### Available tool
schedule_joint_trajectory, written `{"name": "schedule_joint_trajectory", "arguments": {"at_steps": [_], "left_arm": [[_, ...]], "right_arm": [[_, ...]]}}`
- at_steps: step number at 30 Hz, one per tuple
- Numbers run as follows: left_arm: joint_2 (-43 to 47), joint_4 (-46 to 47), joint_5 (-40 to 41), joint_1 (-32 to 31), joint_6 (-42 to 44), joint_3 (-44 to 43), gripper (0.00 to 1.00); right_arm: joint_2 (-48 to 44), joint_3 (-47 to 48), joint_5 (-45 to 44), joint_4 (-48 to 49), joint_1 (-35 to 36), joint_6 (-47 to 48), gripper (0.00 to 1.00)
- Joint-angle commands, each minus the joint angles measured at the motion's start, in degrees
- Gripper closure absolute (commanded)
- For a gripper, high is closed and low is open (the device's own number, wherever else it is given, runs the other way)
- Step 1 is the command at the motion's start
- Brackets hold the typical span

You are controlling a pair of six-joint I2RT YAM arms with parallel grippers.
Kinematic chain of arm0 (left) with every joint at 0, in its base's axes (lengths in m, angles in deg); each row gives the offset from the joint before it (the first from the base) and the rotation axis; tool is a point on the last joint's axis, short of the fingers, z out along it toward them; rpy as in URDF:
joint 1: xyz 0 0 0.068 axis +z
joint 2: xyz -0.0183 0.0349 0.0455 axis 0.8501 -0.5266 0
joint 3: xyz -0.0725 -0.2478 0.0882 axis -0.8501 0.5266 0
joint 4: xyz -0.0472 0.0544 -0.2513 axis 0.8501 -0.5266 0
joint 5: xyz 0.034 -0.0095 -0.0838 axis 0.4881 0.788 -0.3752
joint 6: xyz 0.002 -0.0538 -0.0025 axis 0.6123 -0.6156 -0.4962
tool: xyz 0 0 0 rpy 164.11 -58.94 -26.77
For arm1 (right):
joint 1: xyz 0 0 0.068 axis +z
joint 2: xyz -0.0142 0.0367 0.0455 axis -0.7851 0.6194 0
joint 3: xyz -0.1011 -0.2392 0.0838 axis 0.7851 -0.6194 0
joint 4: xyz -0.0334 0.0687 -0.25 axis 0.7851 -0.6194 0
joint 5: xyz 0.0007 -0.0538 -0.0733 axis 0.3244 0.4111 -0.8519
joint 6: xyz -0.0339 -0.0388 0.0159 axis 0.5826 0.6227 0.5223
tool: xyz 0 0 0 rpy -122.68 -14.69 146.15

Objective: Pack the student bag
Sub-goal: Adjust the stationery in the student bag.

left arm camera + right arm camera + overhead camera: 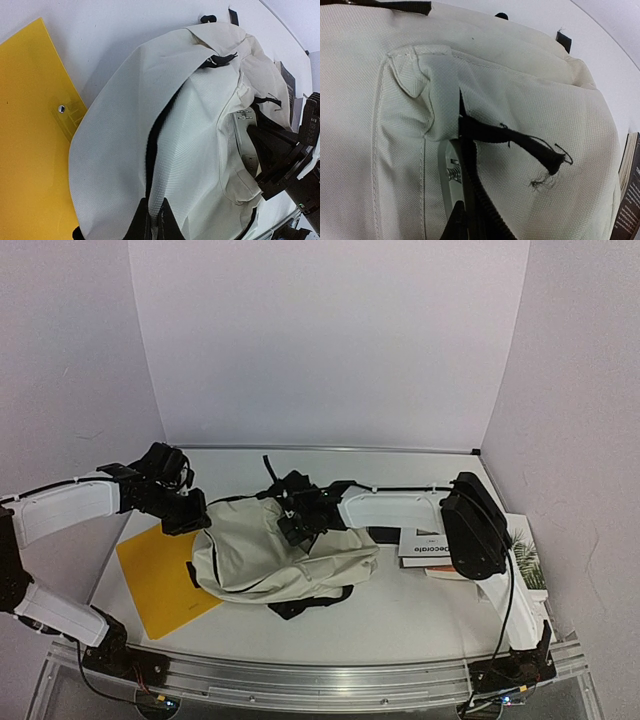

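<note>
The student bag lies on its side mid-table, cream fabric with black zipper trim. My left gripper is at its left end. In the left wrist view this gripper is shut on a raised fold of the bag beside the black zipper line. My right gripper is at the bag's open pocket. In the right wrist view it is at a silver metal piece in the pocket, below a frayed black pull cord. The metal piece has a spring and shows in the opening beside the black zipper edge.
A yellow folder lies flat left of the bag, partly under it, its clip showing. Books are stacked right of the bag under the right arm. White walls enclose the table on three sides.
</note>
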Motion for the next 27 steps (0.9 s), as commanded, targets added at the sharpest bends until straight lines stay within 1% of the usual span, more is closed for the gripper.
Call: {"name": "schedule_joint_trajectory", "arguments": {"at_steps": [1,5,8,9,12,17,19,20,21,24,27], "left_arm": [[5.14,-0.87,3.55,1.37,-0.30,0.71,1.00],[7.16,-1.59,3.72,1.89,-0.30,0.77,1.00],[7.78,-1.80,3.63,2.18,-0.24,0.51,1.00],[7.78,-1.66,3.36,2.27,-0.13,0.49,1.00],[6.97,-1.09,2.09,2.49,0.43,0.41,1.00],[4.14,0.65,1.09,2.90,1.52,0.10,1.00],[3.46,0.99,1.07,3.11,1.91,-0.58,0.93],[3.31,1.08,1.08,3.20,2.16,-0.93,0.88],[3.23,1.10,1.08,3.31,2.63,-1.37,0.80],[3.54,0.59,1.26,3.70,4.04,-2.72,0.65],[3.81,-0.73,1.50,4.11,5.71,-4.75,0.51]], "right_arm": [[-0.02,-2.44,-4.21,0.50,-3.61,-5.89,1.00],[-1.01,-3.38,-7.99,0.62,-4.39,-8.02,1.00],[-0.47,-3.44,-7.54,0.62,-5.28,-10.01,1.00],[-0.26,-3.34,-6.56,0.67,-5.69,-10.55,1.00],[-0.24,-3.63,0.20,3.30,-6.83,-10.57,1.00],[-1.53,-3.15,9.72,6.34,-7.13,-7.66,0.99],[-3.31,-3.28,14.23,6.42,-7.17,-6.09,0.90],[-4.62,-3.56,16.13,6.43,-7.15,-5.61,0.84],[-5.94,-4.16,18.46,6.43,-7.16,-5.08,0.78],[-10.69,-6.20,24.81,6.43,-7.15,-4.43,0.64],[-14.74,-7.67,29.52,6.43,-7.17,-4.50,0.56]]}}
